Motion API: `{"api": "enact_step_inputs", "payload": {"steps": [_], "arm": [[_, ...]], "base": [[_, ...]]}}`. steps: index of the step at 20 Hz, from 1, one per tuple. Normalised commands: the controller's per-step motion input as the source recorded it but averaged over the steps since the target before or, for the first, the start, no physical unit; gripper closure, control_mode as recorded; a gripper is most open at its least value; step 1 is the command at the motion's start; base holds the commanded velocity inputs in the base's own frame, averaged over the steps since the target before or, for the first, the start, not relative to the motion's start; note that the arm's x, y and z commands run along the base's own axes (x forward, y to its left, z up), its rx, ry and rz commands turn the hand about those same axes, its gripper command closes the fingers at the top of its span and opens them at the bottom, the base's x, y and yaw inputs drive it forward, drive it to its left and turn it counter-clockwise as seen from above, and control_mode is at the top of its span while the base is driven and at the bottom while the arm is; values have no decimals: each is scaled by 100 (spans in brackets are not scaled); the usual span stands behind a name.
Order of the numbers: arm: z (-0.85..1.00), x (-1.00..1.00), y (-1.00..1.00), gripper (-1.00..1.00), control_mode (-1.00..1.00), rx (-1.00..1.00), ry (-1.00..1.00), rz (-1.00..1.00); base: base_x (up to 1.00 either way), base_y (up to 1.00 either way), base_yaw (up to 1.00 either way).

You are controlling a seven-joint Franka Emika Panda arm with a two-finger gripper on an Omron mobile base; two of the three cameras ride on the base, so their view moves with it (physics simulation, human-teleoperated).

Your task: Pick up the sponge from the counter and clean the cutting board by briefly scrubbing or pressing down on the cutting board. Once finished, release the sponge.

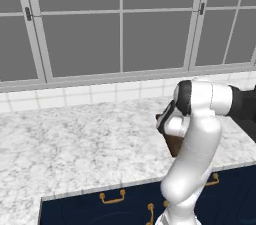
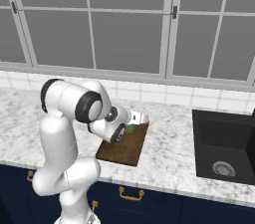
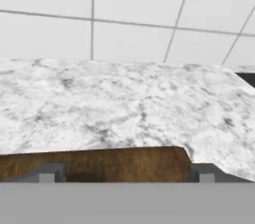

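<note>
Right now the arm is bent low over the cutting board [image 2: 122, 144], which lies on the marbled counter [image 2: 169, 161] between the robot and the black sink [image 2: 224, 148]. From the right base view a sliver of the green sponge [image 2: 130, 128] peeks out just beside the wrist, sitting on the far end of the board; how much of it touches the wood is hidden by the arm. In the hand view the gripper [image 3: 127, 174] has its two grey fingertips [image 3: 47, 175] spread wide at the corners of the frame, with bare brown board between them and nothing clamped. The tiled backsplash [image 3: 129, 19] rises beyond the counter.

To my eye this is the approach step: the sponge looks not yet taken from the board, so the scrubbing seems still to come. What is next, I would judge, is a move down onto the sponge, fingers kept apart so they can take it.
</note>
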Motion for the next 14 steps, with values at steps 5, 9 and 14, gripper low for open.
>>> {"api": "enact_step_inputs", "payload": {"steps": [5, 9, 14], "arm": [[93, -20, 0, -100, -100, 0, -19, 0], [100, -6, -1, -100, -100, 0, -22, 0], [100, -23, -21, -100, -100, 0, -1, 0]], "base": [[0, 0, 0], [0, 0, 0], [0, 0, 0]]}}
